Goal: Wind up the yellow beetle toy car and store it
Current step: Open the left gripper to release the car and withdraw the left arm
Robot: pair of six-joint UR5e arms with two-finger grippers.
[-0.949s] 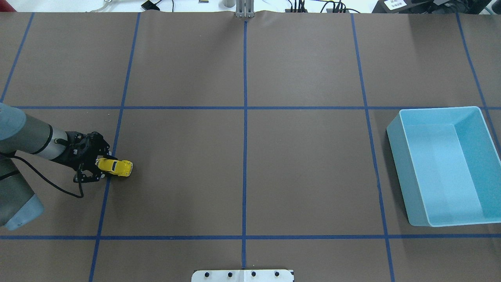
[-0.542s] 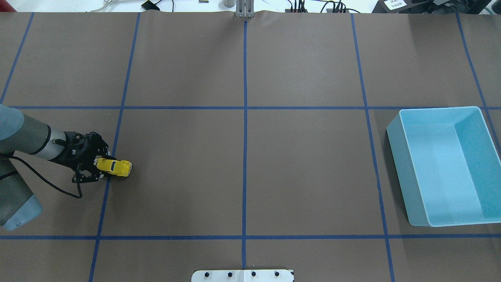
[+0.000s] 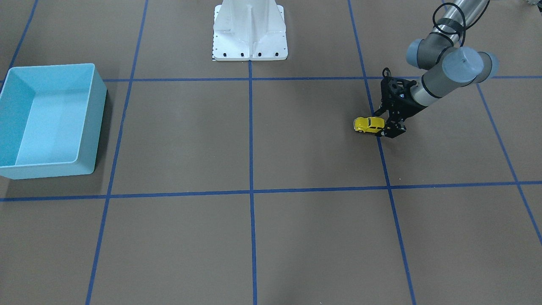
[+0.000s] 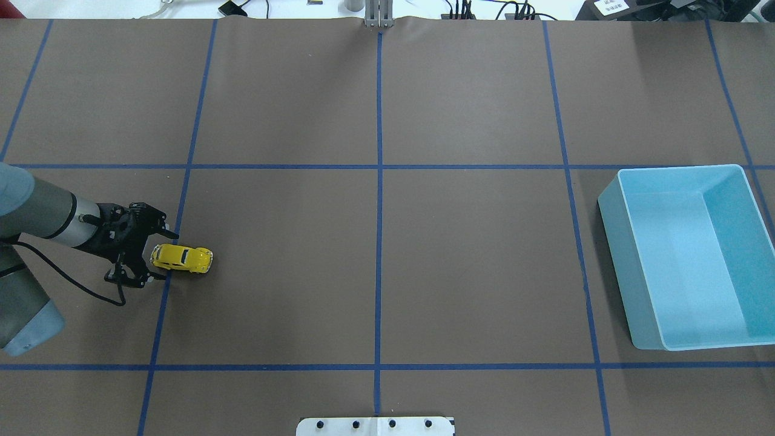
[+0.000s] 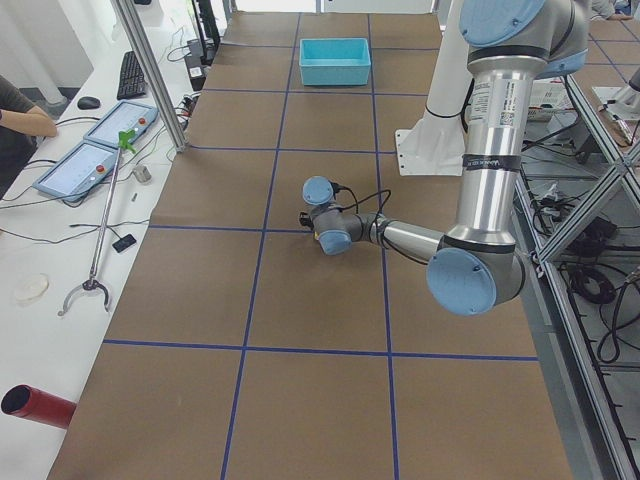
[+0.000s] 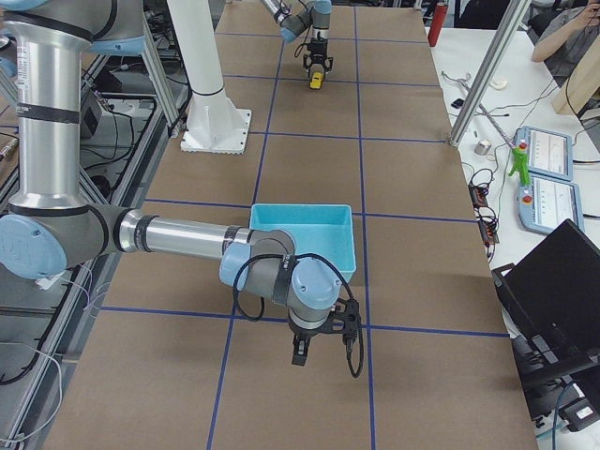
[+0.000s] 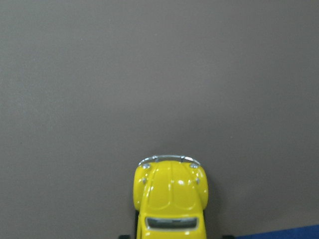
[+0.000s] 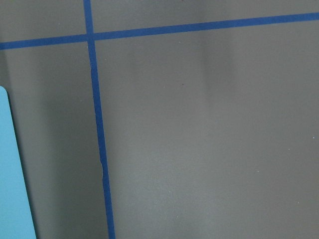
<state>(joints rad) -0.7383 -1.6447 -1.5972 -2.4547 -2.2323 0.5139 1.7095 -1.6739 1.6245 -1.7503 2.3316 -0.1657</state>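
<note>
Seen from overhead, the left arm [image 4: 42, 212] comes in low at the far left edge of the tabletop [image 4: 472, 254]. Its left claw [image 4: 168, 255] is down at the surface with its jaws spread wide, one on either side of the car's rear and not clamped on it. The car [image 4: 181, 258] stands on its wheels on the tabletop, its rear between the jaws and lying over a blue line [image 4: 181, 200], its nose pointing to the right, away from the claw. The left wrist camera looks along the car's [image 7: 169, 199] roof and hood, with bare brown tabletop ahead of the nose. In the front-facing view the same pairing shows mirrored, with the car [image 3: 369, 124] just beside the spread left claw [image 3: 381, 124]. In the middle at the near edge sits the white base plate [image 4: 375, 426]. Well apart at the far right stands the light blue bin [image 4: 614, 242], open at the top with nothing showing inside. The right claw [image 6: 323, 354] appears only in the right side view, pointing down over the tabletop near the bin [image 6: 300, 207]; its jaws are wide apart. Its wrist camera shows blue lines and a sliver of the bin [image 8: 15, 174] at the left edge.
</note>
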